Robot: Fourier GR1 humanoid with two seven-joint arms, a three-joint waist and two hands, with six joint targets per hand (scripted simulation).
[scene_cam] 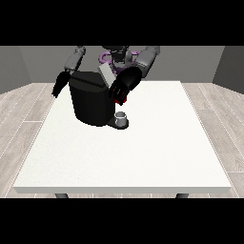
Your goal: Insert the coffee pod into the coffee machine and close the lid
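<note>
Hand at the view's right point(125, 85) sits at the top right corner of the coffee machine point(89, 101), its fingers point(116, 91) curled downward w/ a small red bit, prob. the coffee pod point(119, 101), showing just below the fingertips; pod looks pinched by them, mostly hidden by the hand. Machine = dark, rounded block standing on the white surface point(143, 152), twd the robot's side & left of centre in the view. Its grey lid point(106, 74) is tilted up, open, just above & to the view's left of those fingers, touching or nearly touching the back of the hand, can't tell which. Below the fingers, at the machine's foot, a small grey cup point(121, 116) stands upright on the dark drip base point(120, 124), apart from the fingertips. Pod is thus held over the machine's front right edge, above the cup, not yet inside the machine as far as can be seen. Hand at the view's left point(59, 85) hangs beside the machine's far left side, off the surface edge, fingers pointing down & looking relaxed, holding nothing; whether it touches the machine, can't tell. Robot's torso point(119, 55) shows behind the machine, both arms reaching fwd.
</note>
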